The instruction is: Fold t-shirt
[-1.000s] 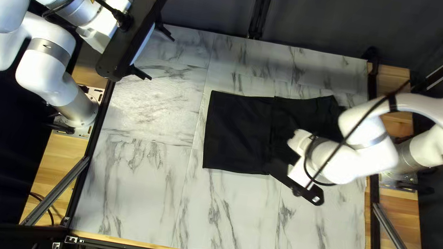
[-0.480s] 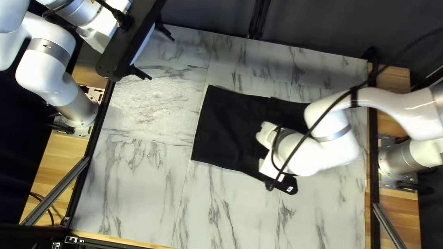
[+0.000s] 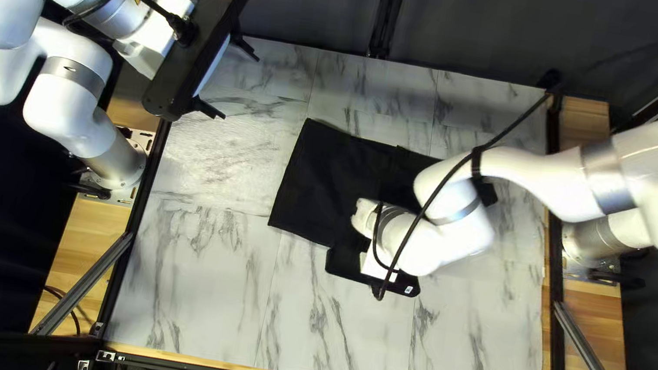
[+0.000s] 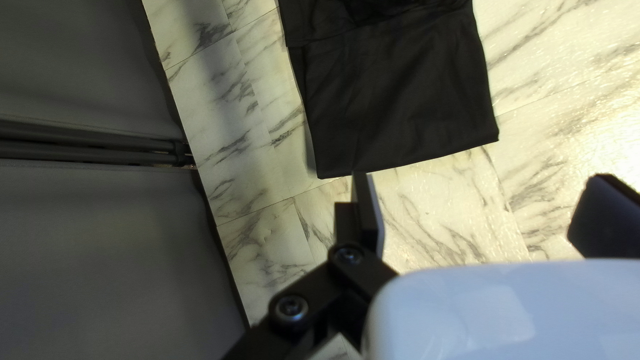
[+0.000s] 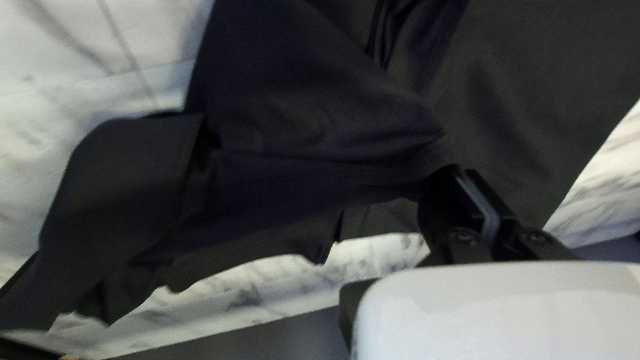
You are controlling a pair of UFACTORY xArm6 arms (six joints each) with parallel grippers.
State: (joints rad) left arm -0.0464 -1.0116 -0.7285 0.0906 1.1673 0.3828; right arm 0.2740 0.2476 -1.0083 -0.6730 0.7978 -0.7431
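From where I stand, the marbled counter [image 3: 195,305] runs out on the near side of the black t-shirt [image 3: 325,180], and the right claw [image 3: 347,264] is over the shirt's near edge, pinching a gathered bit of its cloth. The t-shirt itself lies around the middle of the counter, partly under the right arm [image 3: 525,168]. Off to the shirt's left and a little farther back hangs the left claw [image 3: 239,86], spread wide, and beyond the shirt there's a dark curtain [image 3: 478,24]
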